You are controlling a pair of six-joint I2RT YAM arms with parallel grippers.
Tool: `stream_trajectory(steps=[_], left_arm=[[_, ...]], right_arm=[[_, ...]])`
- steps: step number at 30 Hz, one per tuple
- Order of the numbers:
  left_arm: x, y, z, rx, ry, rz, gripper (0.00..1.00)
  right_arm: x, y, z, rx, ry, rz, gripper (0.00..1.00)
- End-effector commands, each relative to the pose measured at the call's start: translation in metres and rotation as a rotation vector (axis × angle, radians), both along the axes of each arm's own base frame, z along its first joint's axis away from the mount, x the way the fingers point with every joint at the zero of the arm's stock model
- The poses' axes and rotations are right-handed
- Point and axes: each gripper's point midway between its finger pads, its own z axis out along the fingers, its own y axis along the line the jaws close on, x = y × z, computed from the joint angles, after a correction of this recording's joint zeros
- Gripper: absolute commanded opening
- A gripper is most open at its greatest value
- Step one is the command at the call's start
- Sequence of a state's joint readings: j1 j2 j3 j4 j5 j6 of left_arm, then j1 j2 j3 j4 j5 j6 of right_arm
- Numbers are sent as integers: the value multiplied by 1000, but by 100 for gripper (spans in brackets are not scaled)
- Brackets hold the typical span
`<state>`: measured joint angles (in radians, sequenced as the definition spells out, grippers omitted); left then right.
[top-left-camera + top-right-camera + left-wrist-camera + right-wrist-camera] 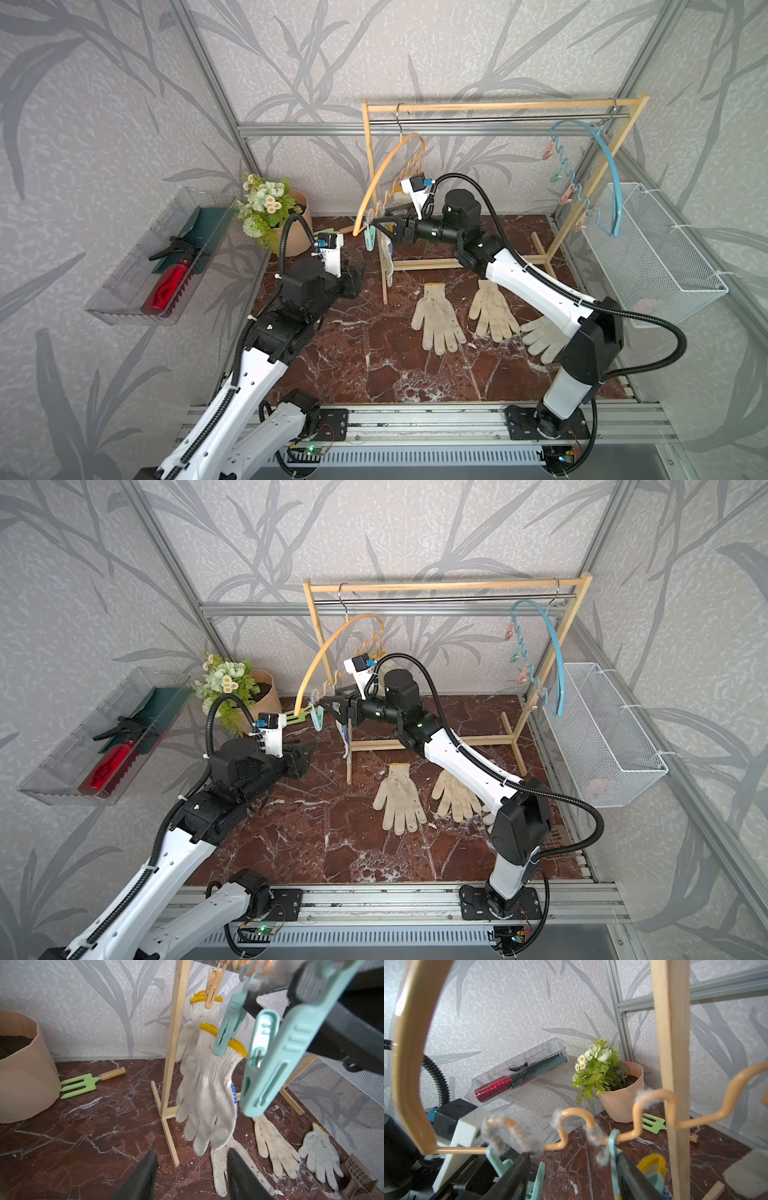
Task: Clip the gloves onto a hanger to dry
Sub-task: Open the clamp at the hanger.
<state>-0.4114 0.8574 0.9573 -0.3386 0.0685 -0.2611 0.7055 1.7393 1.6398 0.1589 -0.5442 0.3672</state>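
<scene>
Our left claw (192, 1151) gapes empty just before two off-white knitted gloves (207, 1088) pegged to the orange wavy hanger (571, 1113). Our right claw (574, 1155) flanks a mint plastic peg (270, 1059) beside them, and we cannot tell whether it grips. Three more gloves (438, 320) lie on the marble surface (353, 353).

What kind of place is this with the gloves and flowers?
Probably a pretend gardening corner built for robot practice: a small wooden drying rack, a flower pot beside a green hand fork, and wallpaper panels on a metal frame.
</scene>
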Motion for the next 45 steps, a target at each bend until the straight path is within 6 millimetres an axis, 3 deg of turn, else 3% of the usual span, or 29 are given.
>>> stream_trajectory(steps=[1,6,8,20,33,34,38,45], left_arm=[[5,-4,26,-14,-76,-10,54],[10,-6,31,-17,-89,-11,53],[10,-5,34,-16,-96,-9,53],[16,-6,33,-6,-98,-3,52],[15,-8,36,-9,-104,-13,52],[14,-8,36,-9,-103,-16,52],[15,-9,38,-12,-106,-18,52],[14,-9,36,-10,-100,-19,52]], right_arm=[[-10,-1,9,3,-34,-2,68],[-11,2,6,1,-29,-1,68],[-19,-3,22,24,-52,0,68],[-36,-4,28,59,-37,21,68],[-27,10,8,23,-17,43,71],[-21,15,-7,3,5,45,70],[-19,17,-16,-12,14,45,70],[-17,24,-14,-2,16,64,71]])
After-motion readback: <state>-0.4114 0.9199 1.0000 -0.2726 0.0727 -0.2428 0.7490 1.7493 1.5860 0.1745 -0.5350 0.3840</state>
